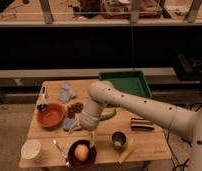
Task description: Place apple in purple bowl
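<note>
Wooden table (pixel 149 145): one, things spread over it.
Apple (pixel 82 152): one, lying inside the purple bowl (pixel 74 160) at the near edge.
Bowls: two, purple near, orange bowl (pixel 50 115) left of centre.
Gripper (pixel 90 136): just above the purple bowl's far-right rim; fingers, cannot tell.
Metal cup (pixel 118 139): one, right of the purple bowl.
Green tray (pixel 125 83): one, far right.

Pincer (pixel 89 134) just above purple bowl (pixel 82 153); metal cup (pixel 118 139) close right, spoon (pixel 59 149) left.
</note>
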